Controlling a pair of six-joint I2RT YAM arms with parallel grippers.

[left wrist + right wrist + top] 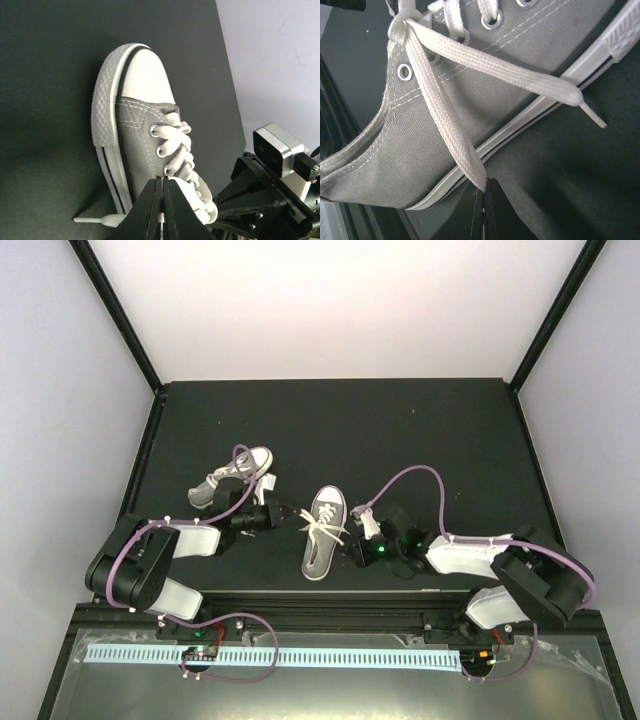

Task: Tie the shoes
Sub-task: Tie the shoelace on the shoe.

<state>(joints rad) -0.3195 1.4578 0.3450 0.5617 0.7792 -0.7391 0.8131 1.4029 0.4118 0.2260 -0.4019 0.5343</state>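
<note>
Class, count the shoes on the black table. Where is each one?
2. One shoe lies centrally near the front; the other shoe sits farther back on the left, partly hidden by the left arm.

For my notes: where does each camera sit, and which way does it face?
Top external: above, behind, facing down on the table; the left arm and right arm show.
Left wrist: on that arm, facing past the left fingers to the middle shoe.
Right wrist: likewise; the right fingers pinch its lace.
All share that shoe.
</note>
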